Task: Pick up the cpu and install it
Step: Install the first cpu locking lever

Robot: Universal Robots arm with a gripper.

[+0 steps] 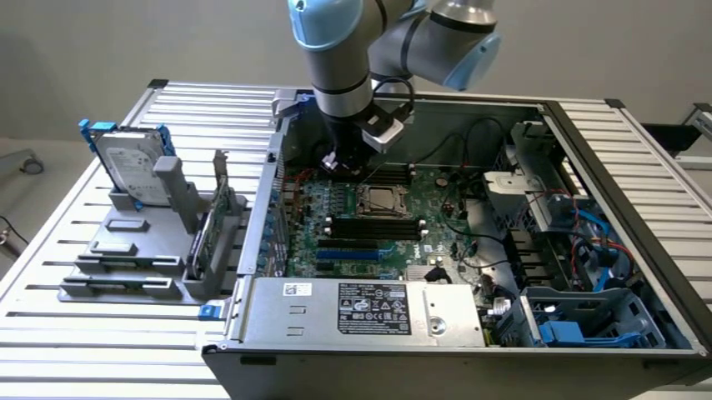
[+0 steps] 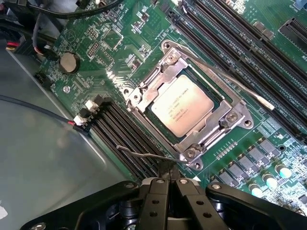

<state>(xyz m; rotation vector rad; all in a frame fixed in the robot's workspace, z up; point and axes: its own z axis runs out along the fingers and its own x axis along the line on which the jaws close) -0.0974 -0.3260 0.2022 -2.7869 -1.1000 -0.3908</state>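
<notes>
**Chip in its socket, pincer closed above the board**

A slatted metal surface (image 1: pixel 89 333) carries an open computer case (image 1: pixel 333 371), with a plain grey wall (image 1: pixel 133 42) behind. At the exterior view's left, a hard drive (image 1: pixel 126 165) in blue brackets stands upright in a grey holder (image 1: pixel 122 267) on the slats. Inside the case, the cpu (image 2: pixel 182 106) (image 1: pixel 378 198) lies flat within the metal-framed socket (image 2: pixel 144 91) on the green motherboard (image 2: pixel 110 43). The pincer (image 2: pixel 169 175) (image 1: pixel 339 162) hovers close by the socket, fingers pressed together, gripping nothing.
</notes>
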